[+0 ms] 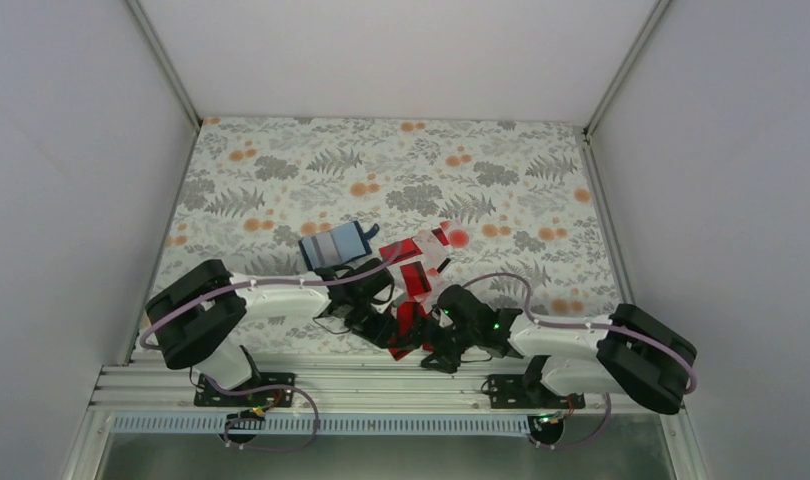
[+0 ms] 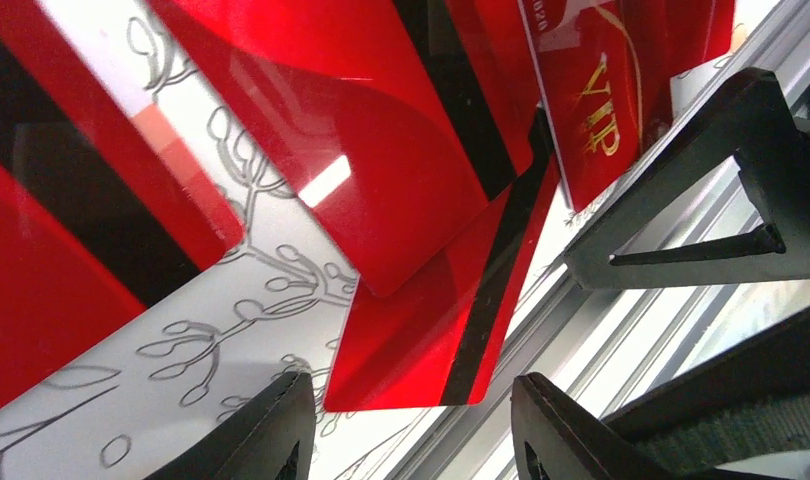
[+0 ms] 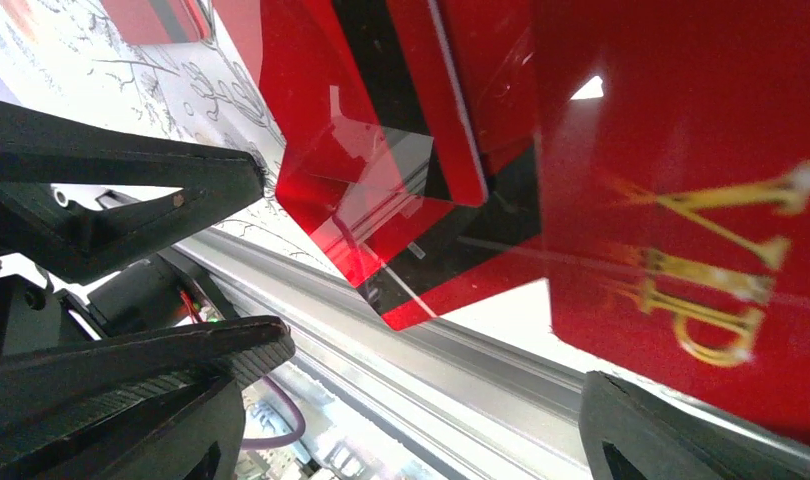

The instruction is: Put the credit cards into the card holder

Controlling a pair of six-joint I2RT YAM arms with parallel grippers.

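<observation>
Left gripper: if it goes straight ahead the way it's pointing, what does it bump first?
Probably the striped red card, lying flat right ahead between the fingertips of the open left gripper, partly under another red card. Depth is hard to judge from the wrist view.

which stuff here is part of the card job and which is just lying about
Part of the job: credit cards; card holder, lying open; left gripper and right gripper, both open over the cards.

Just there: floral table cover; metal rail at the near edge.
</observation>
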